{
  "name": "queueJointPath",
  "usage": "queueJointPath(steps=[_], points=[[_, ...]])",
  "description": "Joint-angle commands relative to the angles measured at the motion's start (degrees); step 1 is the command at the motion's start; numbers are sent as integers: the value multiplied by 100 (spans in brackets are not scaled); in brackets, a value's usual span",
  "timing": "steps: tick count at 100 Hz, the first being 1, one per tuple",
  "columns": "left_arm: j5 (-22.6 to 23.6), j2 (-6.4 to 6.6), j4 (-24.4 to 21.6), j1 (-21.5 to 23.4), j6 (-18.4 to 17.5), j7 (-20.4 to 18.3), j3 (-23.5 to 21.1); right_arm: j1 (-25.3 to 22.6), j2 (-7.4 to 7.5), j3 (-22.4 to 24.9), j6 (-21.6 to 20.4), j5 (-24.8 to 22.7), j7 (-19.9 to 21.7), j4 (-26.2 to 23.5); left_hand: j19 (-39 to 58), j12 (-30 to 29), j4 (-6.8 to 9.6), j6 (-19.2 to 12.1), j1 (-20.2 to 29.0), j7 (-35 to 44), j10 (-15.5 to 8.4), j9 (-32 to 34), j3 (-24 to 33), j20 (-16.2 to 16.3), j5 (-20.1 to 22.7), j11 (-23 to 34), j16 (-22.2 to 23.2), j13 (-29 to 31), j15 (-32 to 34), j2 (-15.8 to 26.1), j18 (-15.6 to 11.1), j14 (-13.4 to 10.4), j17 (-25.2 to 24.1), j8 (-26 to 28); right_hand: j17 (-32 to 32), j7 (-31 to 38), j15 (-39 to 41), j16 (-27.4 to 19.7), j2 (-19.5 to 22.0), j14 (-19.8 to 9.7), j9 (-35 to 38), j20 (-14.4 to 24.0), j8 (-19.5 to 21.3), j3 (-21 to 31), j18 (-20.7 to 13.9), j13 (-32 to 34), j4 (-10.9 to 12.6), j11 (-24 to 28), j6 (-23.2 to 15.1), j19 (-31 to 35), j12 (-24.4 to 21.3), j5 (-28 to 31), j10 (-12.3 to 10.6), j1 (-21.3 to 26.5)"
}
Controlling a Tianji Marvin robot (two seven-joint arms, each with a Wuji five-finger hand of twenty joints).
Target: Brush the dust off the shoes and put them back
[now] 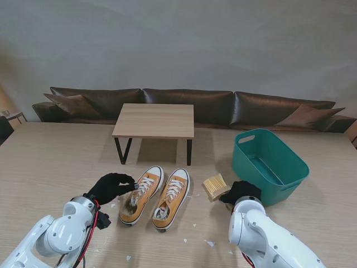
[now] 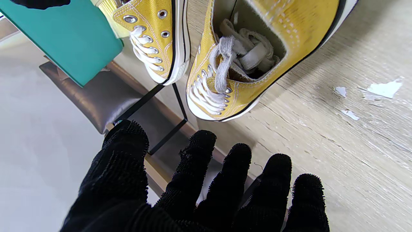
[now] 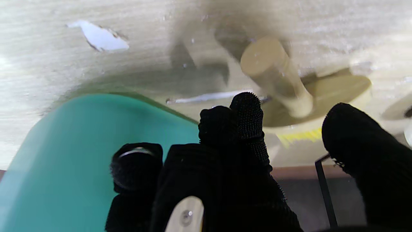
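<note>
A pale wooden table fills the frame, with a dark sofa across the upper middle. Two yellow sneakers sit side by side at lower centre among white scraps. The left hand, fingers spread and empty, hovers just beside the left shoe. The right hand is at the wooden brush beside the teal bin; whether it grips cannot be told. Judged step: setting the brush down; next, have the hand clear of its handle.
</note>
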Motion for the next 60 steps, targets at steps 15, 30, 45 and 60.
queueJointPath(steps=[15, 30, 45, 60], points=[[-41, -2, 34, -44, -9, -142, 41, -587, -158, 641, -857, 486, -502, -569, -158, 25, 200, -9, 84, -6, 71, -17, -23, 107, 63, -11, 0, -202, -96, 209, -25, 0, -109, 24, 2136, -447, -388, -359, 66, -41, -205, -168, -179, -38, 609, -45, 10, -139, 189, -395, -198, -6, 311, -224], [-70, 2, 64, -126, 8, -181, 129, -879, -246, 936, -1339, 685, -902, -834, -156, 24, 199, -40, 82, -20, 65, -30, -24, 108, 32, -16, -1, -208, -98, 208, -22, -5, -105, 18, 503, -1122, -2517, -1463, 111, 1132, -994, 317, -333, -23, 1114, -155, 15, -1111, 29, -1510, -1101, -262, 721, -176], [-79, 16, 60, -232, 51, -255, 254, -1083, -332, 1139, -1733, 884, -1314, -974, -154, 20, 197, -58, 96, -33, 68, -55, -17, 110, -2, -22, -3, -219, -103, 193, -24, -5, -104, 11, -539, -1527, -4253, -1813, 165, 1579, -1506, 169, -440, -78, 1339, -1204, 32, -1768, -108, -2600, -1775, -494, 805, -141], [-90, 33, 18, -370, 87, -355, 400, -1231, -417, 1316, -2309, 1269, -1666, -950, -151, 17, 196, -131, 115, -40, 54, -89, -9, 112, -25, -29, -5, -228, -105, 177, -33, -13, -99, 7, -1138, -1711, -5199, -2074, 213, 1790, -1649, -57, -494, -99, 1507, -1717, 33, -2106, -142, -3320, -2069, -523, 827, -71]])
